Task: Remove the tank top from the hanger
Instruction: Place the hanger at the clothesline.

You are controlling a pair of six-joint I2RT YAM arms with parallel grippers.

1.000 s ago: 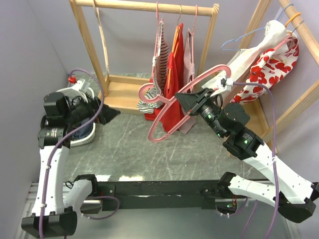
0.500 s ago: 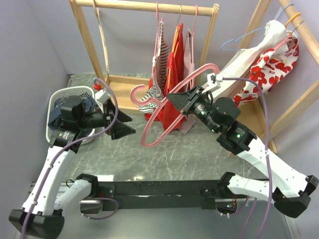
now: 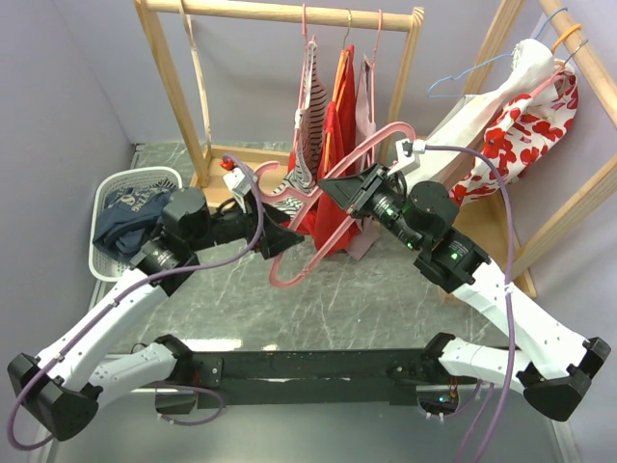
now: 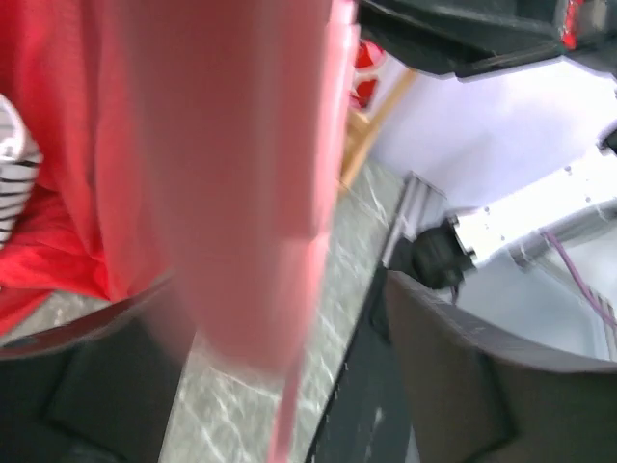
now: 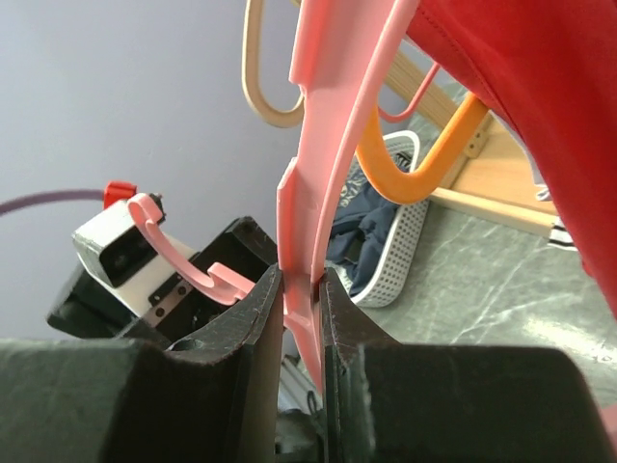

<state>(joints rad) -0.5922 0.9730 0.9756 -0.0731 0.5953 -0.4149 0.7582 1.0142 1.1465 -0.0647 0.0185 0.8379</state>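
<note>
You had R gripper [image 5: 301,282] clamped on the pink hanger [image 3: 378,140]. L gripper [image 3: 278,238] stood wide, hanger's lower end btwn its jaws; contact unclear.

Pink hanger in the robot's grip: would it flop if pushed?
Probably stiff: the pink hanger holds its shape, pinched by one edge in the right gripper. Likely light, being thin. It may pivot in that narrow pinch.

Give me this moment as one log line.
right hand: shut on pink hanger | left hand: open around hanger | basket: dark garment inside
</note>
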